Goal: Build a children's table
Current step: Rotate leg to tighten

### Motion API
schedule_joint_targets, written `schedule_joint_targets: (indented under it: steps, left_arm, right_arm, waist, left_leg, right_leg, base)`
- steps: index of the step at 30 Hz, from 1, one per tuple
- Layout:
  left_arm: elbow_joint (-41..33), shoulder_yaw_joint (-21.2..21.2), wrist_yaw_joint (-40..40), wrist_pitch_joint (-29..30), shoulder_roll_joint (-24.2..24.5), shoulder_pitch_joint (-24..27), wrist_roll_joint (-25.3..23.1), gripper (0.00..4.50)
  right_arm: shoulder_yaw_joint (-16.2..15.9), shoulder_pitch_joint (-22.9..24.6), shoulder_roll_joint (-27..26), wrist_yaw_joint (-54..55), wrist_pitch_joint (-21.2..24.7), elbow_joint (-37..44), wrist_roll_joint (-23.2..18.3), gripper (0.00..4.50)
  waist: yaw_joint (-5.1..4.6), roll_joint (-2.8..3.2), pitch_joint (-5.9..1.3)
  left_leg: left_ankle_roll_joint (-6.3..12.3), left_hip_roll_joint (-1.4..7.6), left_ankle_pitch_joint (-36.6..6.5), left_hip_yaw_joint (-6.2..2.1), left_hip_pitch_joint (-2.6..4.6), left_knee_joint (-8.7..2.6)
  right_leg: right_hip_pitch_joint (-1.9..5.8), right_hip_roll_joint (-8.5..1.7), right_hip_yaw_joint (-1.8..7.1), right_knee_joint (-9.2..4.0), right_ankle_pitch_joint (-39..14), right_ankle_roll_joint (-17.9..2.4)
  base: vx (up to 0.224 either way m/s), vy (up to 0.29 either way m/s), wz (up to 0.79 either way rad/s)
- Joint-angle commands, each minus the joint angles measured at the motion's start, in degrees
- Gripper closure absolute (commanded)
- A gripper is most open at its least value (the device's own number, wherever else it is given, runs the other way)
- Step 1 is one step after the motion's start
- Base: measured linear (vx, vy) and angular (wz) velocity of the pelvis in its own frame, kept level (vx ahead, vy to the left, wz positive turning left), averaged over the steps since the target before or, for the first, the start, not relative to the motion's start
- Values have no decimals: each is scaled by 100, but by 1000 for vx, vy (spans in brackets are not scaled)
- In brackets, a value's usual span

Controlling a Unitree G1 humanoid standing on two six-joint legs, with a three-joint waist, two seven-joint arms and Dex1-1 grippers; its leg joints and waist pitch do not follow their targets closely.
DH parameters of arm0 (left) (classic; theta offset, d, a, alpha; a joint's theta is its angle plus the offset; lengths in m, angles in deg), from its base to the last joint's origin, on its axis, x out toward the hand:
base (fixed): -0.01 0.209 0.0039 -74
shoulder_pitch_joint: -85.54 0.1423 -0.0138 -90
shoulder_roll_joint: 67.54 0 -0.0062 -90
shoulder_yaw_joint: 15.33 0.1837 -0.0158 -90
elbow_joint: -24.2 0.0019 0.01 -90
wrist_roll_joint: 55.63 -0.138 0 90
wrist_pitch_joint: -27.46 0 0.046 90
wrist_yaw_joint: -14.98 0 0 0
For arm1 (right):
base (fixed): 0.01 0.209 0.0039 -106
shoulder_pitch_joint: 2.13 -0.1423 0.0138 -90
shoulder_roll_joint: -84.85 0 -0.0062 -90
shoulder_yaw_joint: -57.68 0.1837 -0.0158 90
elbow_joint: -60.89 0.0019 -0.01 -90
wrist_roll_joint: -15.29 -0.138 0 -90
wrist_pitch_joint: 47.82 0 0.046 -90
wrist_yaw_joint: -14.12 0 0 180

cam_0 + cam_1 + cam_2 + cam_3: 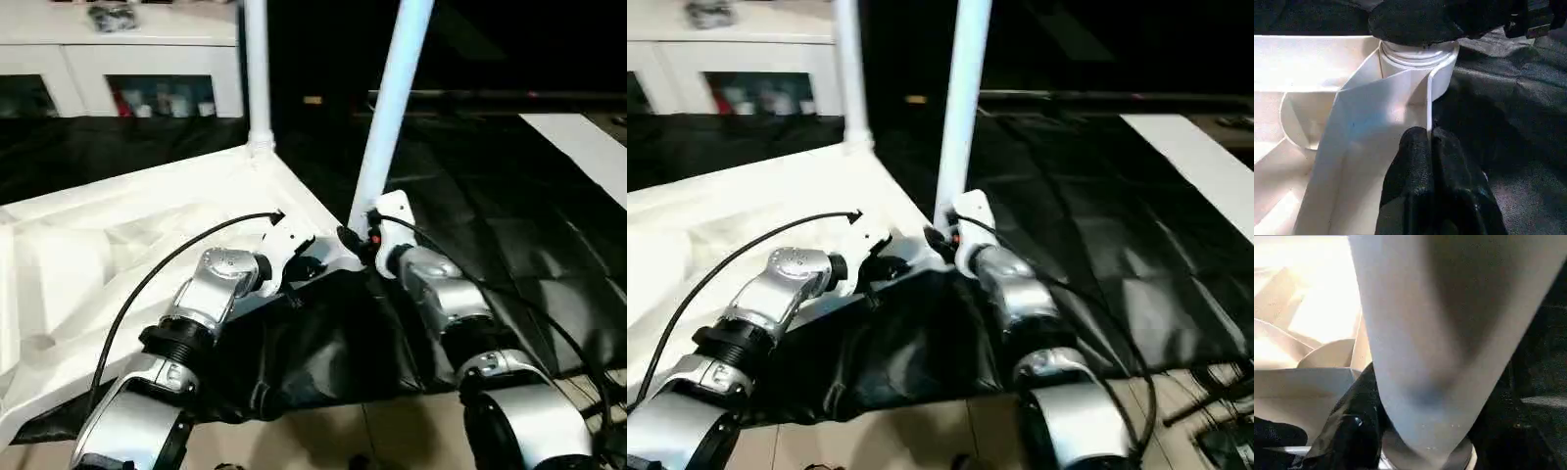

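We see the small white plastic children's table lying upside down on black sheeting, its square ribbed tabletop (127, 255) spreading from the centre of the head view out toward nine o'clock. Two long round tapered white legs rise from it. The far leg (257, 69) stands upright in its corner socket at about twelve o'clock. The near leg (395, 108) leans slightly toward one o'clock, its foot at the corner socket (1418, 58) nearest us.

Our right gripper (364, 233) meets that near leg just above the socket; in the right wrist view a black finger (1352, 431) lies against the leg's base, so the pincer is closed around the leg.

Our left gripper (1431, 142) sits at the tabletop's edge just beside the same corner, its two black fingers pressed together, pinching the thin white rim wall (1427, 105).

A white cabinet with glass doors (118, 69) stands at eleven o'clock, well apart.
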Motion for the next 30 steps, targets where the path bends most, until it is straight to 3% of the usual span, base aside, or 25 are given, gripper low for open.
schedule_joint_targets:
  steps: [1,2,3,4,5,6,7,8,9,10,11,12,13,14,15,16,19,21,28,30]
  left_arm:
    - [-227,197,-121,-296,-313,-300,152,450]
    - [-245,206,-186,-356,-264,-277,174,450]
    - [-266,211,-271,-411,-219,-250,205,450]
    - [-276,210,-336,-454,-181,-229,223,450]
    - [-283,205,-403,-488,-124,-202,216,450]
    - [-285,204,-412,-491,-116,-198,214,450]
    - [-311,197,-514,-497,-58,-163,226,450]
    - [-349,196,-621,-534,-2,-124,237,450]
    - [-368,196,-659,-532,13,-113,248,450]
    - [-507,212,-967,-550,135,-26,329,450]
    - [-565,224,-1082,-564,179,8,360,450]
    - [-621,233,-1199,-580,218,40,399,450]
    - [-621,233,-1199,-580,218,40,399,450]
    - [-680,242,-1328,-559,282,73,424,450]
    - [-725,259,-1469,-566,345,101,449,450]
    - [-789,287,-1650,-561,423,139,482,450]
    - [-903,347,-1937,-524,538,199,538,450]
    - [-1026,414,-2239,-464,671,272,576,450]
    - [-1226,495,-2581,-337,891,384,636,450]
    - [-1236,501,-2616,-328,913,389,641,450]
  right_arm:
    - [-212,-54,-603,-692,121,-70,-381,185]
    - [-179,-64,-575,-783,138,-79,-421,185]
    - [-172,-61,-528,-850,133,-76,-423,179]
    - [-184,-52,-472,-919,109,-74,-398,142]
    - [-211,-24,-387,-1075,74,-50,-371,142]
    - [-215,-19,-374,-1099,69,-46,-367,140]
    - [-302,26,-264,-1252,7,-11,-284,135]
    - [-383,83,-157,-1427,-32,44,-214,121]
    - [-407,102,-126,-1487,-35,68,-204,121]
    - [-579,240,104,-1974,-37,252,-155,121]
    - [-636,293,182,-2167,-23,329,-161,121]
    - [-704,344,262,-2355,-35,404,-155,121]
    - [-704,344,262,-2355,-35,404,-155,121]
    - [-813,420,395,-2691,-6,534,-157,121]
    - [-932,498,533,-3032,3,672,-147,121]
    - [-1075,596,712,-3458,37,851,-146,121]
    - [-1225,714,940,-4000,92,1084,-168,121]
    - [-1360,820,1169,-4494,188,1327,-238,121]
    - [-1614,998,1496,-5227,390,1742,-321,136]
    - [-1641,1020,1524,-5304,422,1798,-323,168]
  waist:
    - [-22,-40,-354]
    - [-24,-53,-347]
    - [-9,-42,-340]
    - [-58,99,-294]
    - [-32,253,-287]
    - [144,359,-248]
    - [300,317,-262]
    - [230,-60,-429]
    - [357,-233,-440]
    - [487,-178,-428]
    - [554,-99,-444]
    - [565,-53,-459]
    - [559,70,-542]
    - [539,71,-539]
    - [556,70,-560]
    - [580,61,-554]
    - [636,52,-551]
    - [639,55,-536]
    - [645,48,-502]
    - [639,46,-503]
  left_leg:
    - [-360,71,-4032,-61,624,-238]
    - [-238,12,-3513,-84,600,-76]
    - [-140,9,-3064,-104,516,-27]
    - [-159,159,-3084,-217,335,-234]
    - [-348,474,-4072,-352,-18,-738]
    - [-543,572,-4812,-281,-249,-1139]
    - [-642,465,-5120,36,12,-1283]
    - [-661,275,-3922,-135,440,-625]
    - [-284,97,-2239,-85,360,37]
    - [-65,166,-1549,-147,272,53]
    - [74,256,-777,-167,-10,-162]
    - [41,277,-574,-155,-67,-268]
    - [15,349,-492,-132,59,-310]
    - [53,322,-554,-115,12,-315]
    - [88,303,-607,-97,5,-295]
    - [138,298,-683,-84,33,-288]
    - [298,300,-789,-61,41,-275]
    - [248,331,-1009,-55,95,-294]
    - [63,341,-1327,-48,124,-333]
    - [38,340,-1344,-49,120,-331]
  right_leg:
    - [-163,-255,-90,-770,-3860,-397]
    - [-116,-361,-149,-916,-4339,-190]
    - [13,-462,-204,-986,-4653,-25]
    - [302,-412,-436,-889,-4512,157]
    - [722,-188,-389,-63,-3016,2]
    - [874,-10,-303,681,-1910,-264]
    - [473,182,-264,742,-777,-484]
    - [153,-305,191,74,-2462,-582]
    - [50,-668,353,-446,-4388,-415]
    - [149,-792,478,-476,-4575,-403]
    - [344,-645,420,-290,-3825,-528]
    - [356,-477,322,-179,-3207,-604]
    - [265,-251,280,34,-1363,-1072]
    - [288,-227,268,81,-910,-1217]
    - [320,-158,267,139,-305,-1396]
    - [316,-149,270,131,-141,-1462]
    - [360,-151,273,147,-2,-1562]
    - [336,-154,282,110,-277,-1577]
    - [319,-176,307,40,-918,-1455]
    - [317,-182,309,37,-971,-1442]
  base:
    - [0,0,0]
    - [0,0,0]
    - [0,0,0]
    - [85,38,-28]
    - [85,38,-28]
    - [0,0,0]
    - [70,-70,6]
    - [70,-70,6]
    - [70,-120,0]
    - [36,-85,-10]
    - [36,-85,-10]
    - [80,-57,-20]
    - [71,-36,-13]
    - [71,-36,-13]
    - [63,-10,-9]
    - [58,11,-7]
    - [19,4,-2]
    - [0,0,0]
    - [0,0,0]
    - [0,0,0]
